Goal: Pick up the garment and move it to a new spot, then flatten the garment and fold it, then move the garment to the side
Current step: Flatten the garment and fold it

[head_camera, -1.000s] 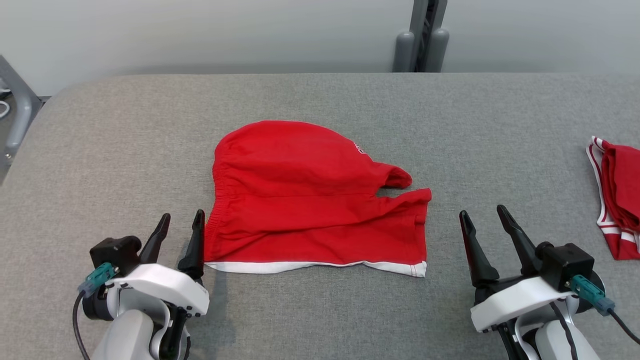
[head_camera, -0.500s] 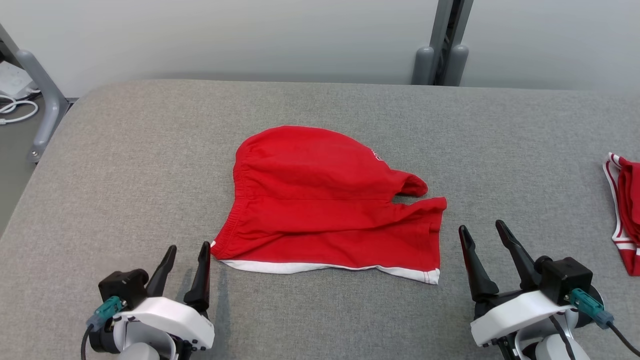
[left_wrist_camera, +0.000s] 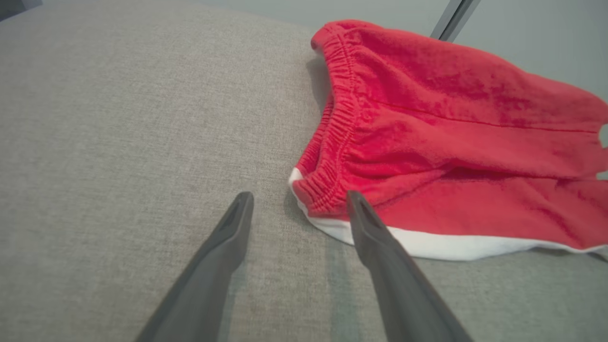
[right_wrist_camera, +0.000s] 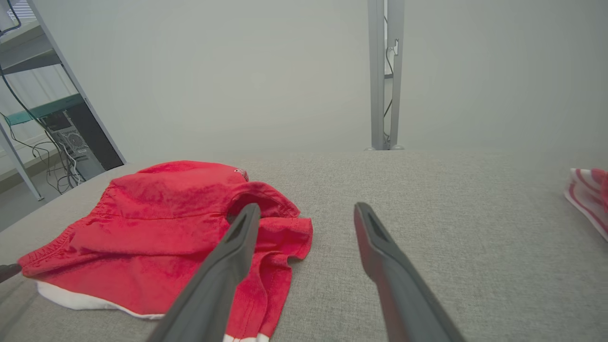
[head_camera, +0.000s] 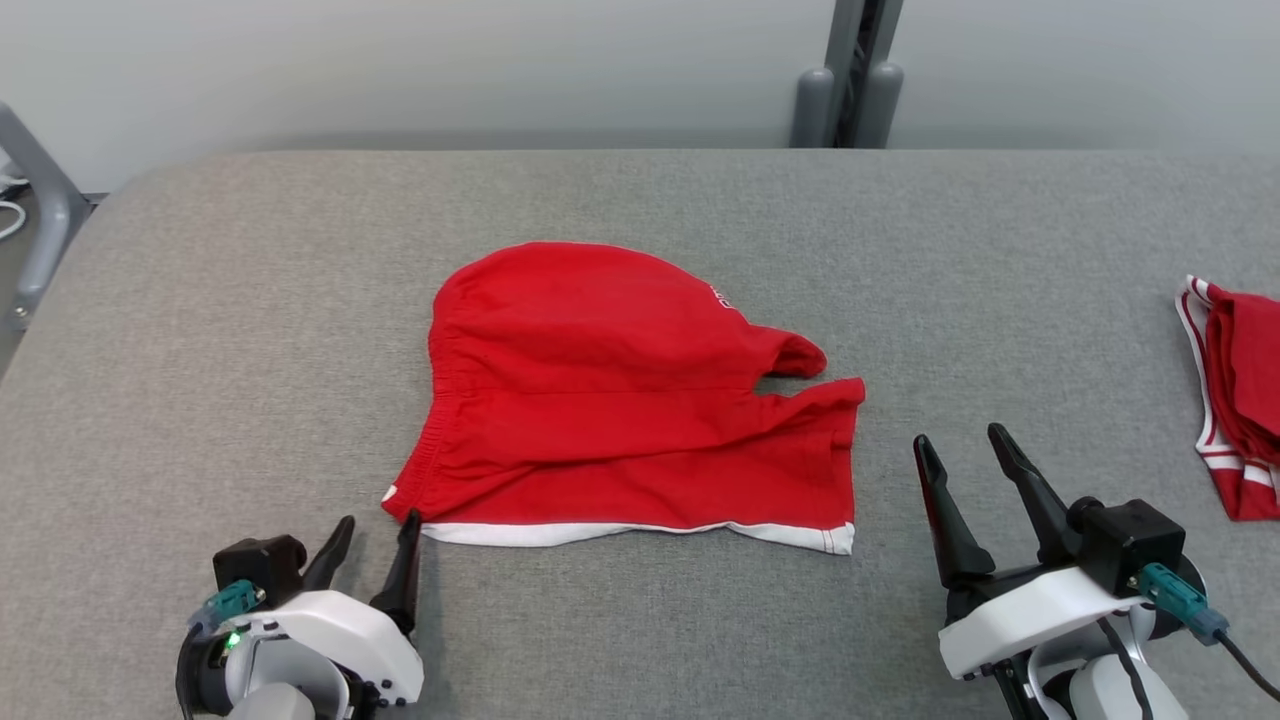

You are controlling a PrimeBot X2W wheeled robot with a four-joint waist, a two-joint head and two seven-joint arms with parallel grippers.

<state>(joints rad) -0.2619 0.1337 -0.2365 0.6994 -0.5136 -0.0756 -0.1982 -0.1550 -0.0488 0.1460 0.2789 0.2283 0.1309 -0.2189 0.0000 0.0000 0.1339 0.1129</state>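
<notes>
Red shorts [head_camera: 620, 400] with a white hem band lie folded flat on the grey fabric-covered table [head_camera: 250, 300], elastic waistband to the left, leg openings to the right; the left gripper [head_camera: 379, 518] sits just off the shorts' near-left corner, fingers spread, one fingertip at the edge of the white band; the right gripper [head_camera: 957, 435] stands to the right of the shorts, apart from them, fingers spread; well right of the shorts lies a red-and-white striped garment [head_camera: 1235, 400]; beyond the shorts rises a grey metal post [head_camera: 848, 90].
</notes>
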